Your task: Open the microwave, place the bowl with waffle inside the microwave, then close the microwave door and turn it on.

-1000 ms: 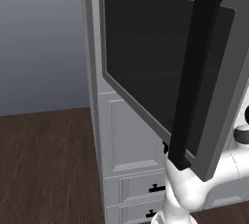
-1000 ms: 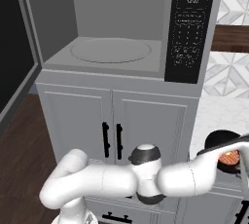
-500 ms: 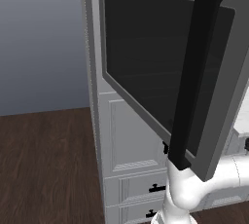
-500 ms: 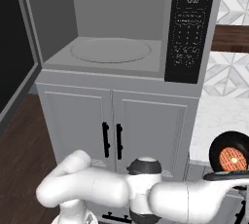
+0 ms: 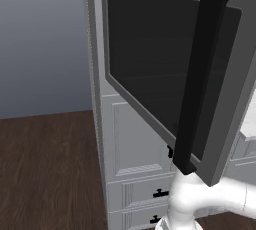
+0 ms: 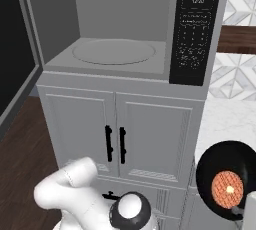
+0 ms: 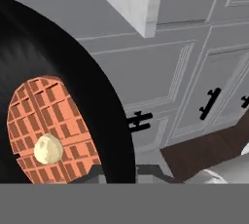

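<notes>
Right base view: microwave stands open above grey cabinet doors, cavity and turntable bare. Door is swung wide to the left, its bar handle facing outward. Black bowl with waffle sits tilted at lower right, off the counter. Hand view shows the bowl close up, waffle topped by a pale pat. The gripper is closed on the rim.
</notes>
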Robot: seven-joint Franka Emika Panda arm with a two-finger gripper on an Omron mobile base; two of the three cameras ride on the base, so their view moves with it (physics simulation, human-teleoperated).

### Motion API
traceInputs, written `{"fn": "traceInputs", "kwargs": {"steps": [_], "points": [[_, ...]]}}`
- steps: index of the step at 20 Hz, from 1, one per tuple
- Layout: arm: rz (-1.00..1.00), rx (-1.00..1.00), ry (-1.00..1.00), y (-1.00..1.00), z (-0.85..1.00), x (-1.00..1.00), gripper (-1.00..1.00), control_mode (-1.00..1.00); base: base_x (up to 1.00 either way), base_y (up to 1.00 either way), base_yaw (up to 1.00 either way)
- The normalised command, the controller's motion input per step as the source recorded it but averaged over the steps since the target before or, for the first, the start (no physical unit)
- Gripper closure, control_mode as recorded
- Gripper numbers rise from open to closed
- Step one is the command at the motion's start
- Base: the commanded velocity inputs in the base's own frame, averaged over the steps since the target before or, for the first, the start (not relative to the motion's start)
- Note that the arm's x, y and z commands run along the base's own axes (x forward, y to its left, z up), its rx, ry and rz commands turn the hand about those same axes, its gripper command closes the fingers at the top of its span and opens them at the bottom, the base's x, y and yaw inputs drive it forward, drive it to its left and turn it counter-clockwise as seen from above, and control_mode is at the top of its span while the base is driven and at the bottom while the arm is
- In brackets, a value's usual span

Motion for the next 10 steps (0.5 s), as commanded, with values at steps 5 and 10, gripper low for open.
{"fn": "traceInputs", "kwargs": {"steps": [5, 10], "points": [[0.00, -0.05, -0.27, 1.00, 0.55, -0.56, 1.00, -1.00, 0.00, 0.00, 0.00], [0.00, -0.10, -0.23, 1.00, 0.59, -0.23, 1.00, -1.00, 0.00, 0.00, 0.00]]}}
